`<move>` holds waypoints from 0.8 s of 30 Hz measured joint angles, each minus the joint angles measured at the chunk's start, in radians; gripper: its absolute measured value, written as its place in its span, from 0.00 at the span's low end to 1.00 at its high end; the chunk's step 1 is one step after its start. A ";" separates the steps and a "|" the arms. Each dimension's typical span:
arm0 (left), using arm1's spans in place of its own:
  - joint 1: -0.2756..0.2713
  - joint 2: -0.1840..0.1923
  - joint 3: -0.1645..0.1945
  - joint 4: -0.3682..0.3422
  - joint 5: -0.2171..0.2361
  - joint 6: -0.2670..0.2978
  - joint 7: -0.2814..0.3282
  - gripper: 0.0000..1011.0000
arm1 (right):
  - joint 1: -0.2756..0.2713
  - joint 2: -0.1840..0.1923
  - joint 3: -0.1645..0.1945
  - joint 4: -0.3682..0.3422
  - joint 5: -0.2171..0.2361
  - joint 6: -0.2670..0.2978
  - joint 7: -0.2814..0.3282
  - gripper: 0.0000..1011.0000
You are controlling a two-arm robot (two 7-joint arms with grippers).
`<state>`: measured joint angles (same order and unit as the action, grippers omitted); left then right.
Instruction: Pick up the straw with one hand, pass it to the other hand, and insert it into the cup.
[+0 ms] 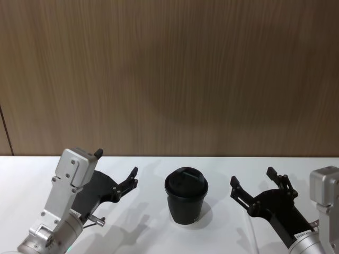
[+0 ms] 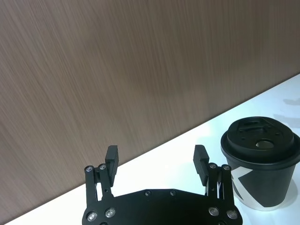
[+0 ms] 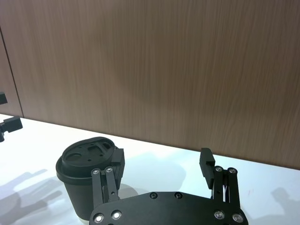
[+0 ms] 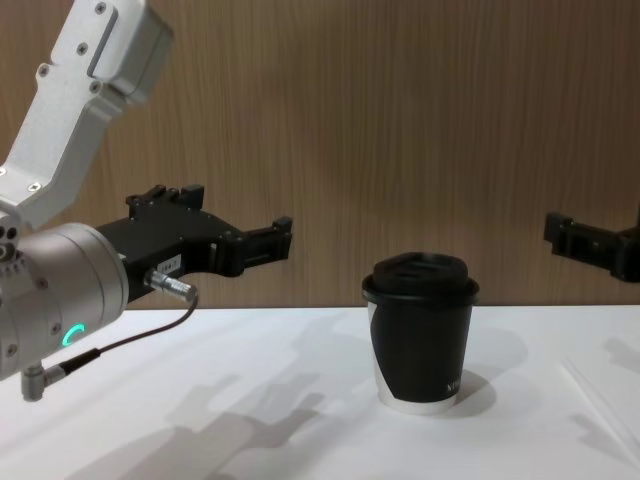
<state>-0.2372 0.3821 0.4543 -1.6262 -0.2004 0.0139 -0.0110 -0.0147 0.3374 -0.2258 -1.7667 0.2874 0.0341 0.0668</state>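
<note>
At the middle of the white table [image 1: 32,180], between my two arms, the black lidded paper cup [image 1: 186,197] stands upright. The left gripper [image 1: 116,164] hovers to its left and the right gripper [image 1: 253,178] to its right, each with fingers spread wide and holding nothing. From the chest, a faint thin pale line on the table below the right gripper may be the straw [image 4: 598,398]; I cannot be sure.
</note>
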 joint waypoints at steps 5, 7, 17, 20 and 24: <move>0.000 0.000 0.000 0.000 0.000 0.000 0.000 0.99 | 0.000 0.000 0.000 0.000 0.000 0.000 0.000 0.99; 0.000 0.000 0.000 0.000 0.000 0.000 0.000 0.99 | 0.000 0.000 0.000 0.000 0.000 0.000 0.000 0.99; 0.000 0.000 0.000 0.000 0.000 0.000 0.000 0.99 | 0.000 0.000 0.000 0.000 0.000 0.000 0.000 0.99; 0.000 0.000 0.000 0.000 0.000 0.000 0.000 0.99 | 0.000 0.000 0.000 0.000 0.000 0.000 0.000 0.99; 0.000 0.000 0.000 0.000 0.000 0.000 0.000 0.99 | 0.000 0.000 0.000 0.000 0.000 0.000 0.000 0.99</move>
<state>-0.2371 0.3821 0.4542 -1.6262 -0.2003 0.0139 -0.0109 -0.0146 0.3374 -0.2258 -1.7667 0.2874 0.0341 0.0668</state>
